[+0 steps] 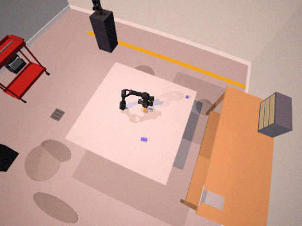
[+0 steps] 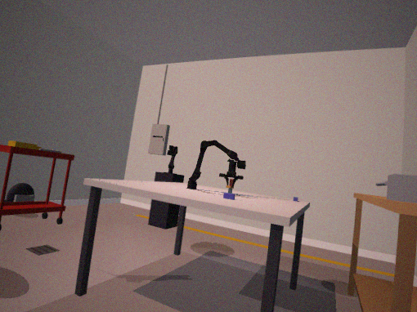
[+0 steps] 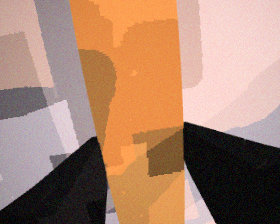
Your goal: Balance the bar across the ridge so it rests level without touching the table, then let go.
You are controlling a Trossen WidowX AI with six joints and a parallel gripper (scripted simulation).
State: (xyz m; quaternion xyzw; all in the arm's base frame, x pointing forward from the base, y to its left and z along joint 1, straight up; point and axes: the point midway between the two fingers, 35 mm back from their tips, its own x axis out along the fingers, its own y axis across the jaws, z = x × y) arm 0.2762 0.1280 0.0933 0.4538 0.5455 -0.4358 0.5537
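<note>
The orange bar (image 1: pixel 144 110) (image 2: pixel 230 181) (image 3: pixel 142 85) runs up the middle of the wrist view. My gripper (image 1: pixel 145 106) (image 2: pixel 230 184) (image 3: pixel 140 138) is shut on it, with one black finger against each side. A small grey piece (image 2: pixel 230 190), which looks like the ridge, shows just under the bar in the exterior view. Whether the bar touches it, and whether the bar is level, I cannot tell at this size. The arm hides part of both in the top view.
A blue-violet block (image 1: pixel 144 139) (image 2: pixel 229 196) lies on the white table (image 1: pixel 118 144) (image 2: pixel 143 189), toward its front. A smaller blue-violet block (image 1: pixel 187 97) (image 2: pixel 295 198) lies near the far right corner. An orange-brown bench (image 1: pixel 240 150) stands beyond the table's right edge.
</note>
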